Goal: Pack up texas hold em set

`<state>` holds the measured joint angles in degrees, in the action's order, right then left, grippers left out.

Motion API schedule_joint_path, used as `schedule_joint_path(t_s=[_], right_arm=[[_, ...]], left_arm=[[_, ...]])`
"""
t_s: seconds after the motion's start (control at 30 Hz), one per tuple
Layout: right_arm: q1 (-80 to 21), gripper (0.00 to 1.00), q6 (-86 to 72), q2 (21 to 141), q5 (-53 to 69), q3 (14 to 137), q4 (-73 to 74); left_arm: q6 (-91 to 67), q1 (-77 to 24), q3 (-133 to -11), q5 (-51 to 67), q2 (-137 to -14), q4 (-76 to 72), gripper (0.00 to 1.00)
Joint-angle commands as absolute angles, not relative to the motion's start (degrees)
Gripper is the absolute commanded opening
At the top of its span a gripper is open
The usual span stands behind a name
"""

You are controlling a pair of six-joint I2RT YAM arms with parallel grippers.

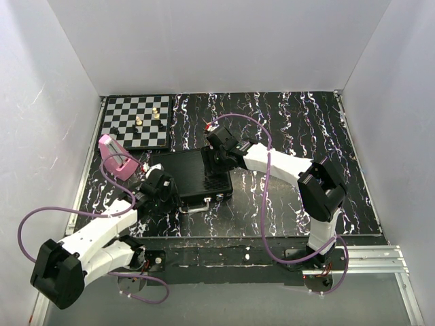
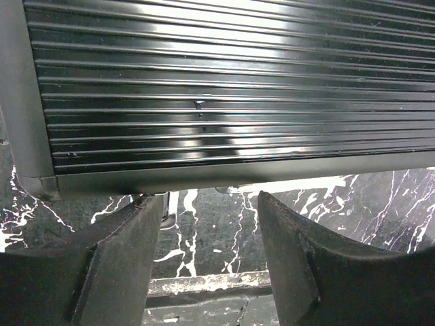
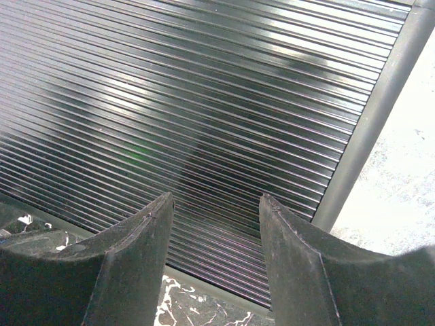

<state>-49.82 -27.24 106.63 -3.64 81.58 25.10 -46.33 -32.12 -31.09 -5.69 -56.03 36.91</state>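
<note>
The table (image 1: 292, 129), black with white veining, fills the floor between white walls. Taking the top view as a clock face with 12 at the far wall, the right arm (image 1: 299, 173) reaches in from 5 o'clock and the left arm (image 1: 95, 238) from 7 o'clock. Each carries a loop of purple cable (image 1: 264, 204).

The case (image 1: 190, 170) lies flat and shut just left of the table's middle, ribbed lid up, turned a little off square. A silver fitting (image 1: 196, 208) shows on its 6 o'clock edge. No chips or cards can be seen.

The chessboard (image 1: 136, 121) sits in the 10 o'clock corner, apart from the case, with a few pale pieces (image 1: 139, 121) standing on it. A pink object (image 1: 115, 155) lies at 9 o'clock of the case, near it; what it is cannot be told.

The left gripper (image 1: 160, 187) is at the case's 8 o'clock corner. In its wrist view the pincer (image 2: 211, 200) is released: the fingers (image 2: 122, 258) stand apart with only bare table between them, and the case's grey rim lies just past the tips.

The right gripper (image 1: 219, 159) is over the lid toward 2 o'clock. Its pincer (image 3: 216, 204) is also released, fingers (image 3: 129, 258) apart above the ribs with nothing between them. Whether the tips touch the lid cannot be told.
</note>
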Motion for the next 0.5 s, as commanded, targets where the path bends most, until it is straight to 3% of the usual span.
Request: schedule_joint_path(t_s=[0.0,0.3,0.47], right_arm=[[-49.7,0.61,-28.2,108.0,-2.2,79.1,29.0],[-49.7,0.61,-28.5,107.9,-1.8,78.9,28.8],[-49.7,0.61,-28.4,108.0,-1.8,78.7,28.7]], left_arm=[[-47.5,-32.9,-28.0,-4.6,-55.6,41.1,0.57],[-47.9,-33.0,-26.1,-7.5,-52.9,37.7,0.57],[-47.2,-33.0,-25.8,-8.7,-48.1,37.2,0.64]])
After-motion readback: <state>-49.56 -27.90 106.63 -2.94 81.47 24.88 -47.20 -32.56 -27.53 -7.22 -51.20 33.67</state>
